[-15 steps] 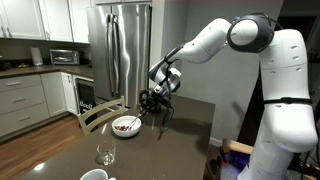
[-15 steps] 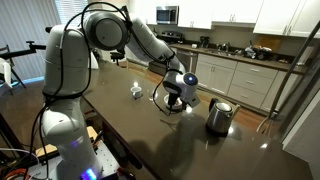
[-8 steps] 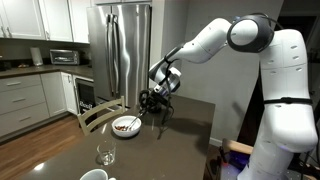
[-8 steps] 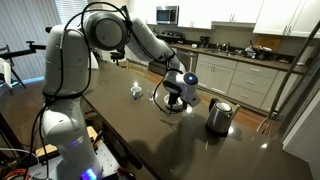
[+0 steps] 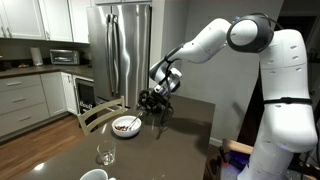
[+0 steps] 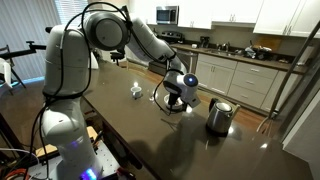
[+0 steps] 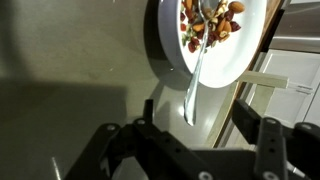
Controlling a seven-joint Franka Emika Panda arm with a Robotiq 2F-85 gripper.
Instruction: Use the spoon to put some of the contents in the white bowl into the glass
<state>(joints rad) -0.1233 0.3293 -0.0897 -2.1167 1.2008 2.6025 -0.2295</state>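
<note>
Fingers (image 7: 268, 140) stand wide and empty, spoon (image 7: 195, 75) handle overhanging white bowl (image 7: 243, 55) rim.

Both exterior views are soft and low in detail, under even indoor room light. The steel refrigerator (image 5: 122, 45) carries pale vertical glare streaks, and the dark table (image 6: 120, 130) shows a dull sheen toward 11 o'clock. In the wrist view the white bowl (image 7: 238, 62) at 1 o'clock is bright, nearly washed out, with a dark shadow along its 9 o'clock side. The spoon (image 7: 194, 85) handle glints. The gripper (image 7: 203, 135) at 6 o'clock is a dark, blurred silhouette.
</note>
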